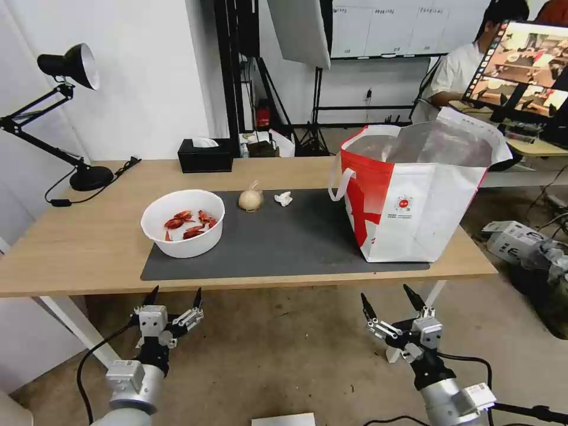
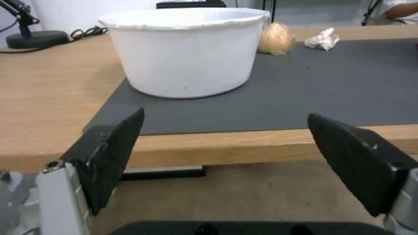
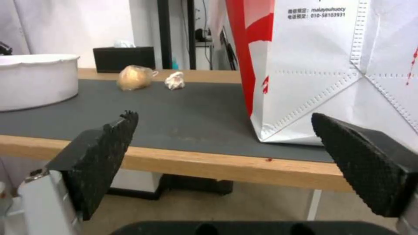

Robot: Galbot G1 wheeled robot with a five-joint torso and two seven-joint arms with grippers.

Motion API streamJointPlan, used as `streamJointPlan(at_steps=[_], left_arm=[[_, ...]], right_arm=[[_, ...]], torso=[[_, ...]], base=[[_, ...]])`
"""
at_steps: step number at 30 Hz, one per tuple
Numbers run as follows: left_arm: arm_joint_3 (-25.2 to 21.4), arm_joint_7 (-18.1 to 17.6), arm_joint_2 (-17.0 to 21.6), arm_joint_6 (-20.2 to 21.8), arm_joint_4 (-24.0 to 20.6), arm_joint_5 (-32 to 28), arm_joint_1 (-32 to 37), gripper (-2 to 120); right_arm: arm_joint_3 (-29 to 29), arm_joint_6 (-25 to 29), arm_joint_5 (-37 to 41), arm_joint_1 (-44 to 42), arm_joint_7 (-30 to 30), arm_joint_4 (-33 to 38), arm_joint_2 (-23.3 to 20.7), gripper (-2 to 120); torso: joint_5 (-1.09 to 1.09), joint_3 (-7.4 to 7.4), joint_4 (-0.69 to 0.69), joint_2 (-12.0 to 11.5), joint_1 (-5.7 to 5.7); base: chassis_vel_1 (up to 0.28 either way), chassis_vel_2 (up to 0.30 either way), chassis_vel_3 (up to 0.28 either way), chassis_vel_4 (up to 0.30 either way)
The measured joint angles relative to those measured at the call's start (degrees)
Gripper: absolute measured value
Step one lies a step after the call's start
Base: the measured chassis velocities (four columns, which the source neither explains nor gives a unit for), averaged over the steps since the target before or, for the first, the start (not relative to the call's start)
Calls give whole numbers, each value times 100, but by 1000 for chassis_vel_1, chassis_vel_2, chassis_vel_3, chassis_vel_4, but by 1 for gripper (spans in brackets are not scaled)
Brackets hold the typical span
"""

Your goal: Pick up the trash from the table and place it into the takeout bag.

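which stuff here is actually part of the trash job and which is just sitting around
Part of the job:
white bowl of crayfish shells
beige knotted lump
crumpled tissue
takeout bag
table
left end effector and right end effector, both open, short of the table's near edge

Just lying about:
black tissue box
desk lamp

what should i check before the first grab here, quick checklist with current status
1. Left gripper open, empty, short of the table: ok.
2. Right gripper open and empty: ok.
3. Takeout bag upright on the mat, mouth open: ok.
4. Bowl of shells upright, nearest the left gripper: ok.
5. Beige lump and tissue lie apart at the mat's far edge: ok.
6. Bag's inside free of obstructions: cannot tell.
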Motion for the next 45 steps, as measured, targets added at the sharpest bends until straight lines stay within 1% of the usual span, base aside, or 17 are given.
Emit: streamJointPlan(at_steps=[8, 10, 13, 15, 16, 19, 20, 22, 23, 27, 31, 32, 35, 40, 41, 43, 45], left_arm=[[-41, -1, -13, -42, -21, -4, 16, 100], [-37, -1, 19, -54, -21, -17, -12, 100], [-6, 0, 85, -55, -15, -56, -72, 100], [-35, 16, 110, -79, -26, -72, -38, 100], [-35, 16, 110, -79, -26, -72, -38, 100], [-72, 44, 42, -99, -117, -30, 44, 100], [-72, 44, 42, -99, -117, -30, 44, 100], [-73, 50, -49, -99, -176, 32, 109, 100], [-76, 50, -88, -99, -199, 55, 141, 100], [-116, 51, -98, -99, -228, 53, 170, 100], [-172, 51, -50, -99, -248, -4, 175, 100], [-174, 52, -39, -97, -254, -30, 172, 100], [-173, 51, -42, -94, -268, -45, 166, 100], [-154, 51, -45, -88, -268, -48, 183, 100], [-154, 51, -45, -88, -268, -48, 183, 100], [-146, 51, -46, -88, -268, -47, 201, 100], [-144, 51, -50, -92, -268, -47, 204, 100]], right_arm=[[-125, -13, 3, 66, -3, 43, -51, 100], [-234, -88, 35, 187, 5, 111, -166, 100], [-296, -190, 125, 321, 20, 183, -256, 100], [-574, -441, 287, 775, 158, 236, -509, 100], [-574, -441, 287, 775, 158, 236, -509, 100], [-1016, -766, 449, 1496, 321, 257, -765, 100], [-1016, -766, 449, 1496, 321, 257, -765, 100], [-1273, -914, 579, 1952, 378, 201, -921, 100], [-1383, -962, 636, 2177, 389, 127, -995, 100], [-1573, -1015, 740, 2505, 394, -53, -1089, 100], [-1857, -1024, 995, 2967, 343, -402, -1216, 100], [-2024, -1004, 1155, 3229, 305, -594, -1261, 100], [-2197, -985, 1312, 3549, 287, -762, -1291, 100], [-2680, -1016, 1601, 4350, 344, -1194, -1272, 100], [-2680, -1016, 1601, 4350, 344, -1194, -1272, 100], [-3007, -1119, 1881, 4837, 416, -1481, -1169, 100], [-3110, -1140, 1963, 5006, 431, -1594, -1118, 100]], torso=[[0, 0, -1, 0, 0], [0, 0, 3, 0, 0], [-1, 0, -3, 0, 0], [-1, 0, 0, 0, 0], [-1, 0, 0, 0, 0], [1, 1, 3, 0, 0], [1, 1, 3, 0, 0], [0, 1, 2, 0, 1], [0, 1, 2, 0, 0], [1, 1, 0, -1, 0], [0, 0, 0, 0, 1], [1, 1, -1, 0, 1], [0, 1, -1, 0, 0], [-1, 1, 1, 0, 1], [-1, 1, 1, 0, 1], [0, 1, 0, 0, 1], [-1, 0, 0, -1, 0]], base=[[0, 0, 0, 0], [0, 0, 0, 0], [0, 0, 0, 0], [0, 0, 0, 0], [0, 0, 0, 0], [0, 0, 0, 0], [0, 0, 0, 0], [0, 0, 0, 0], [0, 0, 0, 0], [0, 0, 0, 0], [0, 0, 0, 0], [0, 0, 0, 0], [0, 0, 0, 0], [0, 0, 0, 0], [0, 0, 0, 0], [0, 0, 0, 0], [0, 0, 0, 0]])
